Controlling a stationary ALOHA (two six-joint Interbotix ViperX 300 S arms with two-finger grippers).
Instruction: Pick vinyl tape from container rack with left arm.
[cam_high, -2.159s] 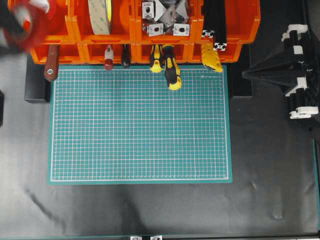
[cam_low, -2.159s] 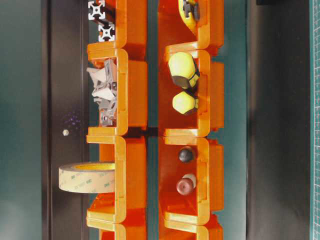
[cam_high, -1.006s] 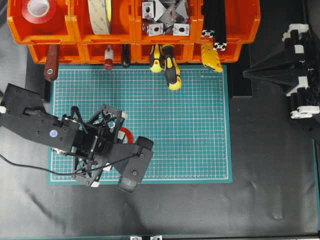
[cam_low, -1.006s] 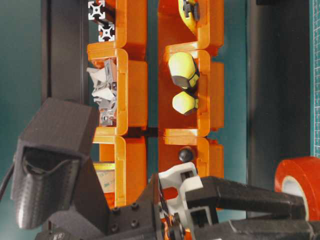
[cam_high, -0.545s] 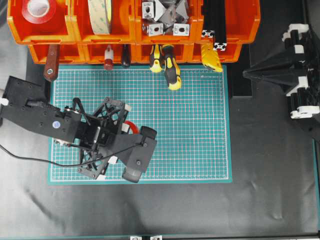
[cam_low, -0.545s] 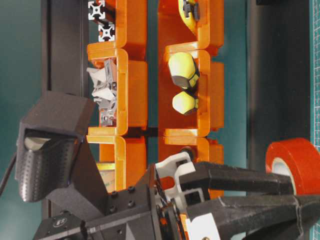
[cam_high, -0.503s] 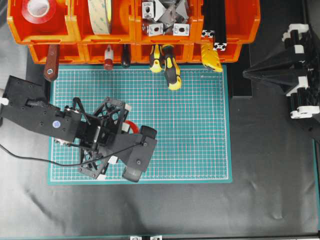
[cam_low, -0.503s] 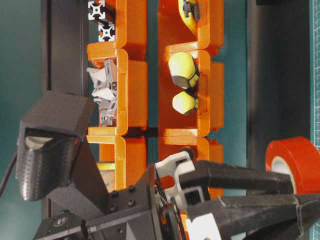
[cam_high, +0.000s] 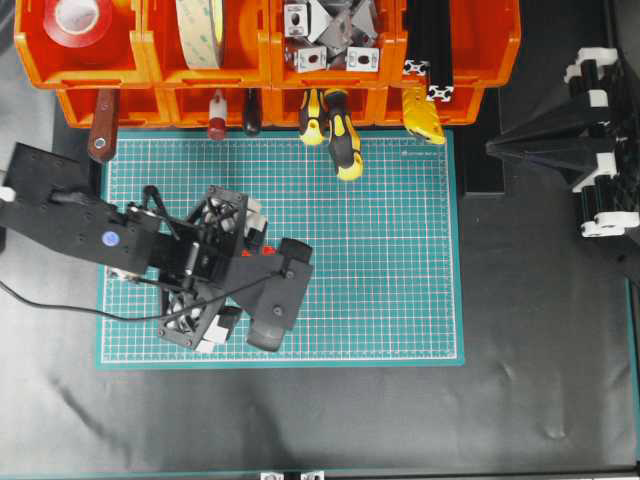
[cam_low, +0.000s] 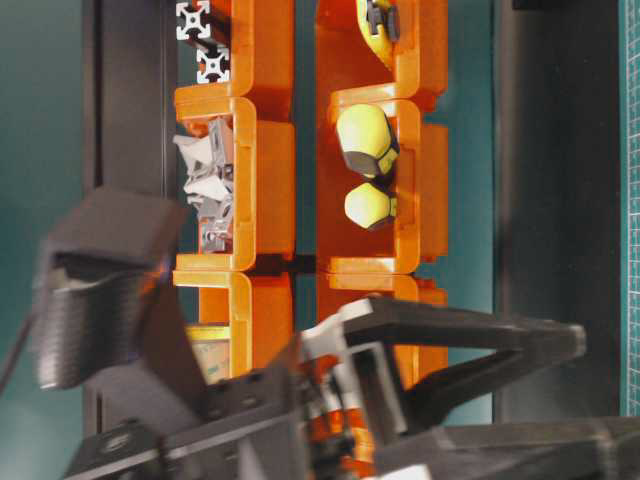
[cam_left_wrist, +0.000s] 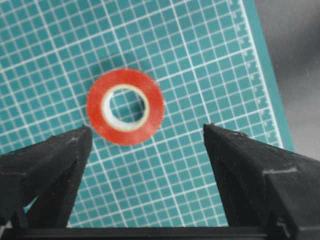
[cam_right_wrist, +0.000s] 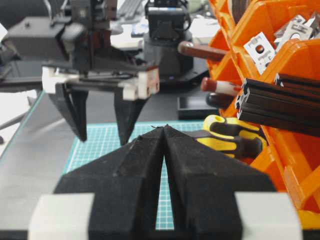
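Left claw (cam_left_wrist: 145, 135) spread wide above the green grid mat (cam_left_wrist: 200, 60), gripping nothing. Vinyl tape (cam_left_wrist: 125, 106) lying flat on the mat between and just beyond the fingertips (cam_left_wrist: 82, 132), touching neither. Right claw (cam_right_wrist: 164, 131) pressed together, parked well apart beside the container rack (cam_high: 270, 60). Second red roll (cam_high: 78, 17) in the rack's top-left bin.

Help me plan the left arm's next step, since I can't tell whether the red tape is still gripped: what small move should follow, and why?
Probably lift the left end effector straight up and clear. In the left wrist view its jaws stand wide apart, and the vinyl tape lies flat on the green grid mat, touching neither finger. The roll looks released, so rising first should avoid knocking it.
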